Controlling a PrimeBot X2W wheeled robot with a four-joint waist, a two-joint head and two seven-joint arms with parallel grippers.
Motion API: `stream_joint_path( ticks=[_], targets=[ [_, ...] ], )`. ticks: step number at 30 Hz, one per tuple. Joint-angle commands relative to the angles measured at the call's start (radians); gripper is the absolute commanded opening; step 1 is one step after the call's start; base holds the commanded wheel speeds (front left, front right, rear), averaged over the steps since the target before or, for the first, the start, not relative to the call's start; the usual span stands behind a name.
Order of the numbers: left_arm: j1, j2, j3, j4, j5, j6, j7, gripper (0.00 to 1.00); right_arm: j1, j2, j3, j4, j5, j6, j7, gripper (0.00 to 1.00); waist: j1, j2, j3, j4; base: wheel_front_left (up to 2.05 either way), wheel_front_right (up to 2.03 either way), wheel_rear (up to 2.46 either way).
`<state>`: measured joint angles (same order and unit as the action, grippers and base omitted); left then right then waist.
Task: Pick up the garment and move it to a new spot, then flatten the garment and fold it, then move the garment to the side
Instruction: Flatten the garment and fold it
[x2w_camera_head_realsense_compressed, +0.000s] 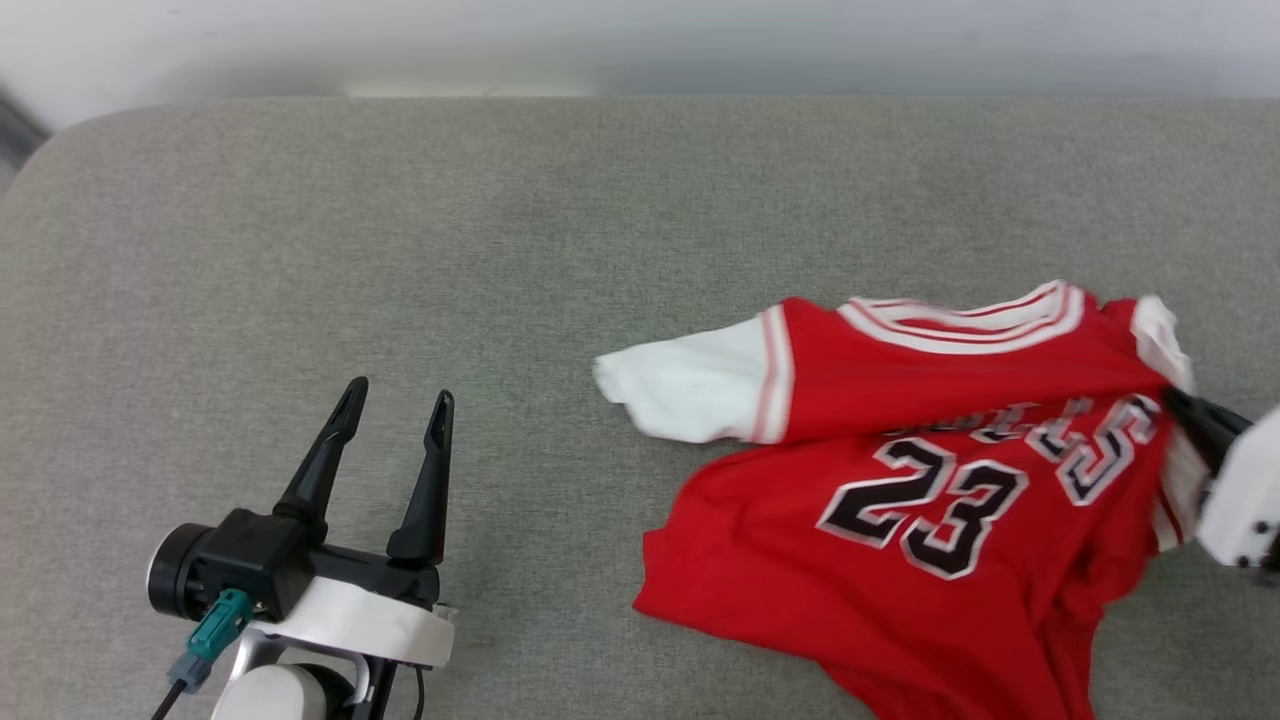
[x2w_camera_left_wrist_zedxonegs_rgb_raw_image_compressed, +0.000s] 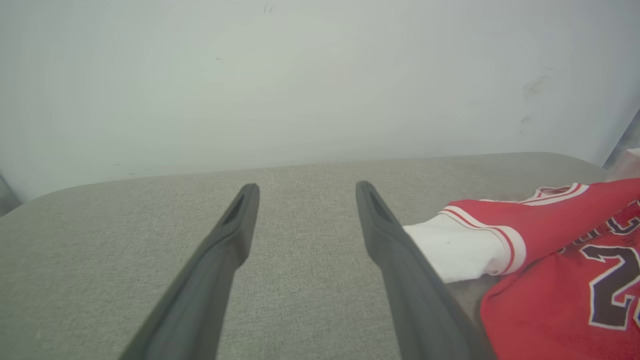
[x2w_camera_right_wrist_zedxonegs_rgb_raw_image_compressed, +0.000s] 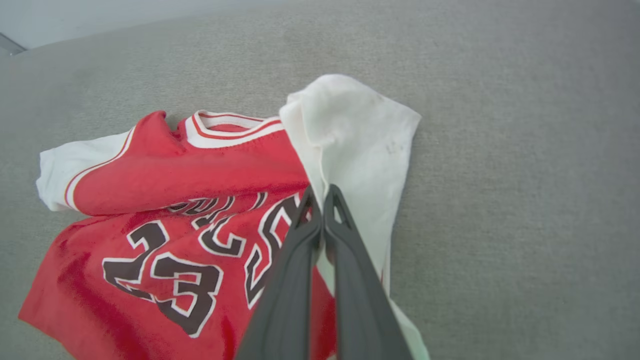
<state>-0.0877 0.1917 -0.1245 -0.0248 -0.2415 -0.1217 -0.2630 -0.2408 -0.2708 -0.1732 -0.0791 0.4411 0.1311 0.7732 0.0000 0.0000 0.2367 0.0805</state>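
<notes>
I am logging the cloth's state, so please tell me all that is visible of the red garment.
The garment is a soft-looking red jersey-style shirt with white short sleeves, red-white striped collar and sleeve trim, black white-outlined lettering and "23". It lies front up and rumpled on the grey padded surface. The right gripper is shut on it beside one white sleeve.

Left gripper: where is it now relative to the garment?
Head view, lower left: the left gripper hangs open over the grey cushion, apart from the garment, whose white sleeve lies to its right.
</notes>
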Motion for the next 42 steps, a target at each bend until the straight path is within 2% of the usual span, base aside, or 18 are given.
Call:
stream_joint_path(
  ticks=[1, 5, 13, 14, 18, 22, 28, 34, 37, 42],
  targets=[
    [0.0, 0.001, 0.0, 0.003, 0.003, -0.002, -0.002, 1.0, 0.016, 0.002, -0.031, 0.017, -0.002, -0.001, -0.011, 0.0, 0.0, 0.0, 0.008, -0.005, 0.0, 0.0, 0.0],
    [-0.013, 0.002, -0.005, 0.013, 0.005, -0.005, -0.002, 1.0, 0.038, 0.016, -0.125, 0.099, -0.022, -0.001, -0.053, 0.0, 0.0, 0.0, 0.022, -0.013, 0.0, 0.0, 0.0],
    [-0.023, 0.009, -0.014, 0.037, 0.008, -0.007, -0.002, 1.0, 0.019, 0.045, -0.275, 0.284, -0.155, -0.001, -0.165, 0.0, 0.0, 0.0, 0.024, -0.026, 0.0, 0.0, 0.0],
    [-0.022, 0.01, -0.013, 0.038, 0.008, -0.007, -0.002, 1.0, 0.014, 0.047, -0.285, 0.301, -0.173, -0.001, -0.178, 1.0, 0.0, 0.0, 0.023, -0.029, 0.0, 0.0, 0.0],
    [-0.019, 0.008, -0.017, 0.045, 0.009, -0.007, -0.002, 1.0, -0.005, 0.04, -0.276, 0.344, -0.249, -0.001, -0.241, 1.0, 0.0, 0.0, 0.012, -0.041, 0.0, 0.0, 0.0],
    [-0.014, 0.01, -0.017, 0.044, 0.005, -0.007, -0.002, 1.0, -0.026, 0.04, -0.241, 0.313, -0.285, -0.001, -0.335, 1.0, 0.0, 0.0, -0.012, -0.062, 0.0, 0.0, 0.0],
    [-0.021, 0.007, -0.023, 0.026, -0.016, -0.008, -0.002, 1.0, -0.011, 0.028, -0.114, 0.166, -0.258, -0.001, -0.517, 1.0, 0.0, 0.0, -0.049, -0.101, 0.0, 0.0, 0.0],
    [-0.066, 0.012, -0.072, 0.011, -0.077, -0.009, 0.031, 1.0, 0.042, 0.091, -0.06, 0.003, -0.224, -0.001, -0.711, 1.0, 0.0, 0.0, -0.052, -0.149, 0.0, 0.0, 0.0],
    [-0.119, 0.034, -0.136, -0.007, -0.14, -0.009, 0.107, 1.0, 0.066, 0.126, -0.046, -0.062, -0.23, -0.001, -0.793, 1.0, 0.0, 0.0, -0.036, -0.175, 0.0, 0.0, 0.0],
    [-0.278, 0.1, -0.273, -0.008, -0.312, -0.009, 0.38, 1.0, 0.08, 0.165, -0.052, -0.113, -0.25, -0.001, -0.879, 1.0, 0.0, 0.0, 0.004, -0.22, 0.0, 0.0, 0.0]
  ],
)
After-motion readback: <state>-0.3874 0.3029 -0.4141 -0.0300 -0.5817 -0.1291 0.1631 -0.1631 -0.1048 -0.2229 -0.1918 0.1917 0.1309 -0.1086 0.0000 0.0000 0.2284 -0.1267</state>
